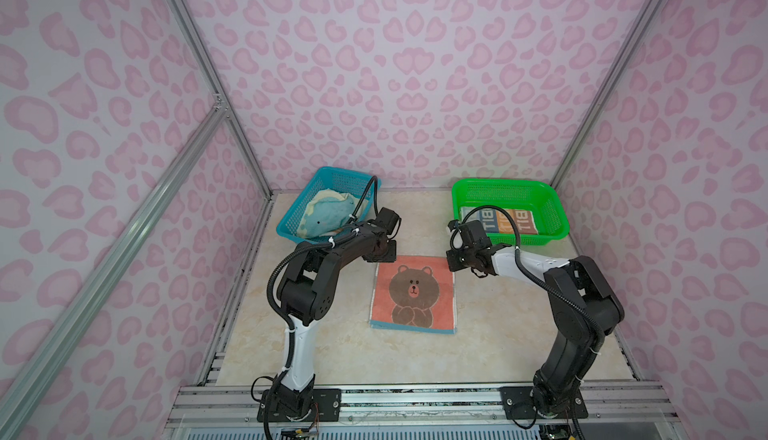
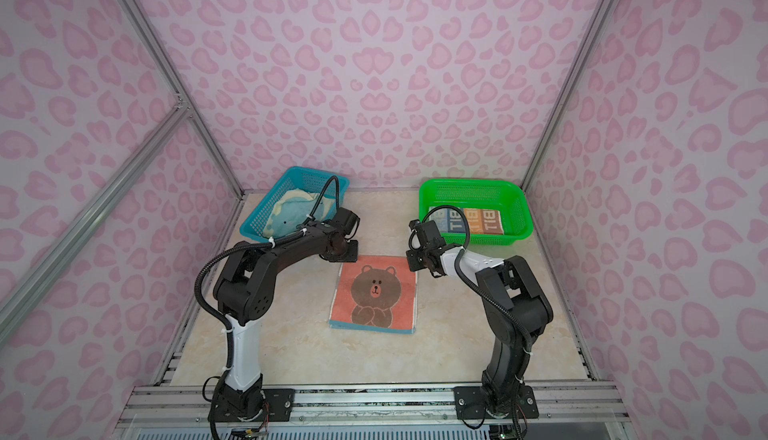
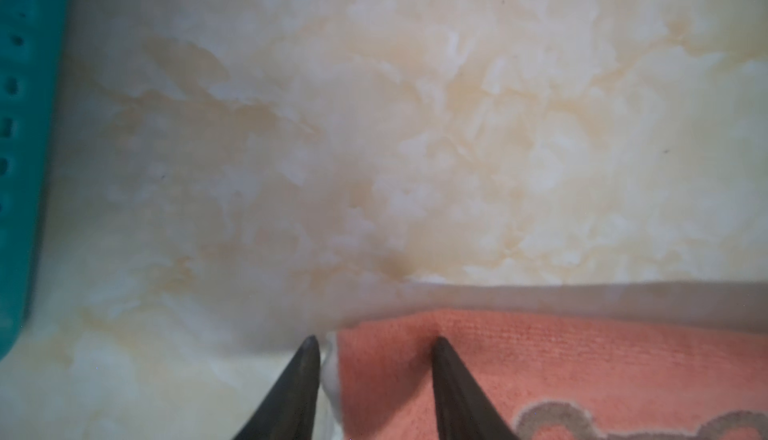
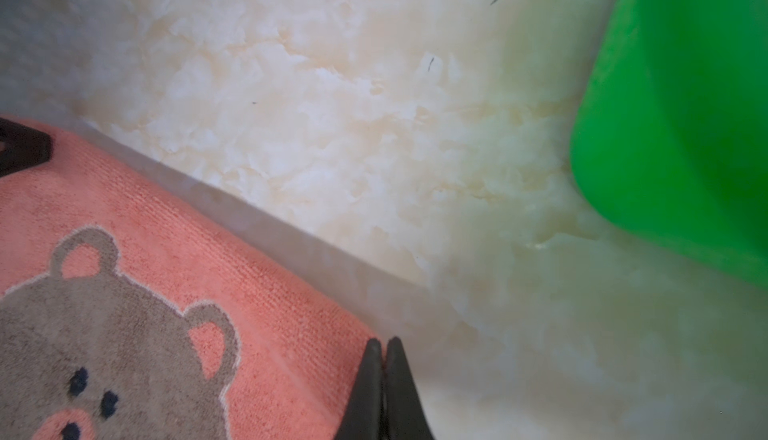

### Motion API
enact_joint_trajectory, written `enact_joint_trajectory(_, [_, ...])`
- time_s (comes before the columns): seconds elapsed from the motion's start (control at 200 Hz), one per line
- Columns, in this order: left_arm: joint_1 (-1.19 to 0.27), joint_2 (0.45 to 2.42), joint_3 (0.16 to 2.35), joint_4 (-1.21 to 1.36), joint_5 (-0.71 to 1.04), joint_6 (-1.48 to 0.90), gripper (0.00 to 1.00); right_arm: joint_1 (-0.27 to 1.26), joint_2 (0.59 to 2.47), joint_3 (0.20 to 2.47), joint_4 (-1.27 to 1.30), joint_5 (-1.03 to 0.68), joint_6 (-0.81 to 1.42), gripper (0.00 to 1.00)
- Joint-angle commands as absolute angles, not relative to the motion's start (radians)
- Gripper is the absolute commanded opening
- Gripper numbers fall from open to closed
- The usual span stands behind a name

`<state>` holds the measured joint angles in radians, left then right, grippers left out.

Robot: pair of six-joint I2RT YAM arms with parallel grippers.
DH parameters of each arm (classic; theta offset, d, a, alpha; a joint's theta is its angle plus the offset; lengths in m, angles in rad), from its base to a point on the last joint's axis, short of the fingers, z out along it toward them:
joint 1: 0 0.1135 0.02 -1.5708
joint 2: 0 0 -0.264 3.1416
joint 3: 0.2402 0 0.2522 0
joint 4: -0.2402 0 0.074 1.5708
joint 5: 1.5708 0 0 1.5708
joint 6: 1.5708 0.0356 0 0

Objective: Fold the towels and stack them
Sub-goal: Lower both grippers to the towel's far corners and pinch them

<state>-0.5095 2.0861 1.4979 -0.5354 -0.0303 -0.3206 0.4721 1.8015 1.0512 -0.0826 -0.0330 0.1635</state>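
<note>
Black fingertips of the left gripper stand apart, one on the coral towel, one off its far corner. That towel lies flat on the table, bear up. It looks soft, light and floppy, so hold both far corners. At the other far corner the right gripper is pressed together; I cannot tell if cloth is caught. The whale towel lies in the blue basket and the striped towel in the green basket.

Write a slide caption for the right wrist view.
Right gripper closed at a corner of the coral bear towel lying on the marble-look table, green basket nearby.
</note>
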Motion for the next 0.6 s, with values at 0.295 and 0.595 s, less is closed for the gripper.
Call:
enact_joint_trajectory(0.295, [-0.494,2.153,1.529,-0.557,-0.042,-0.341,0.35,0.472,1.813,1.052,-0.094,-0.040,0.151,0.00])
enact_joint_trajectory(0.595, [-0.494,2.152,1.519,-0.564,-0.034,-0.342,0.02,0.472,1.817,1.055,-0.085,-0.048,0.151,0.00])
